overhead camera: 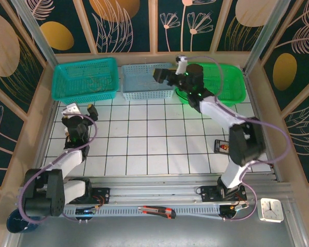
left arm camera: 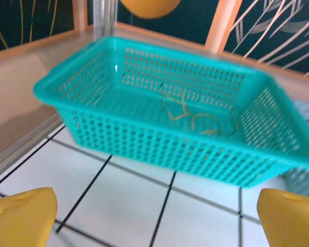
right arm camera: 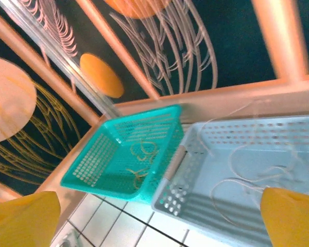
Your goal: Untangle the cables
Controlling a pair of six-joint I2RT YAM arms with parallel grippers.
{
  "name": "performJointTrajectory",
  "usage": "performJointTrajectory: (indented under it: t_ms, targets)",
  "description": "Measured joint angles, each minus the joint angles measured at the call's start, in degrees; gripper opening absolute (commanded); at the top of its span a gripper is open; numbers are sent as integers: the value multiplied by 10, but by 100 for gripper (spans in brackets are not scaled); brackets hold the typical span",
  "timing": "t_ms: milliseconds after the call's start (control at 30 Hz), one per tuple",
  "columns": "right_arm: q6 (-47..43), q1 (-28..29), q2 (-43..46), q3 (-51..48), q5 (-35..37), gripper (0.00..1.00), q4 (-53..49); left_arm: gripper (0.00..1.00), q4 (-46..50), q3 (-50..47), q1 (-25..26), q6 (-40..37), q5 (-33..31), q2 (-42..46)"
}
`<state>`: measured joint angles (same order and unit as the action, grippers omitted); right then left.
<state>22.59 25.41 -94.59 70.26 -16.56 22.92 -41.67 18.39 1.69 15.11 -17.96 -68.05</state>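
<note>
Cables are in two lots. The yellowish cables lie curled on the floor of the teal basket at the back left of the table. The whitish cables lie in loose loops in the light blue basket just beside it, and one strand rises toward that basket's far rim. I can make out no bluish strand, and the arm covers much of the green basket. The left gripper hangs low over the tiles in front of the teal basket, fingers spread wide with nothing between them. The right gripper hovers above the light blue basket, its fingers likewise released and empty. Handling, as I judge it: the strands are very thin, nearly weightless and limp, with some springiness in the curls. They would slip from a loose pinch and drag their neighbours along if they are knotted. The basket holes could also snag them. The best hold looks like a raised loop or a free end that stands clear of the floor, pinched fully and lifted slowly. Count: three baskets, two grippers, one yellowish clump and one whitish spread. The number of strands in each is too fine to tell.
</note>
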Motion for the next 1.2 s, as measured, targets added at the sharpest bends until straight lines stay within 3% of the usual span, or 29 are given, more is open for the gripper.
performJointTrajectory:
  t_ms: [100, 233, 367, 467, 700, 867, 1200]
  targets:
    - [-42, -17, 111, -134, 70, 99, 16, 99, -56, -39, 0, -11, -16, -31]
    - [-101, -93, 222, -309, 159, 99, 35, 99, -115, -59, 0, -28, -25, -73]
    - [-140, -179, 273, -454, 234, 99, 74, 99, -204, -60, 0, -52, -18, -120]
    - [-152, -230, 261, -522, 263, 99, 125, 99, -279, -70, 0, -67, 0, -170]
    - [-189, -251, 65, -585, 254, 99, 401, 99, -324, -79, 0, -93, 48, -193]
    - [-196, -272, 46, -588, 199, 99, 469, 99, -316, -64, -3, -104, 83, -193]
    - [-206, -264, 46, -586, 190, 99, 511, 99, -313, -56, -7, -105, 92, -193]
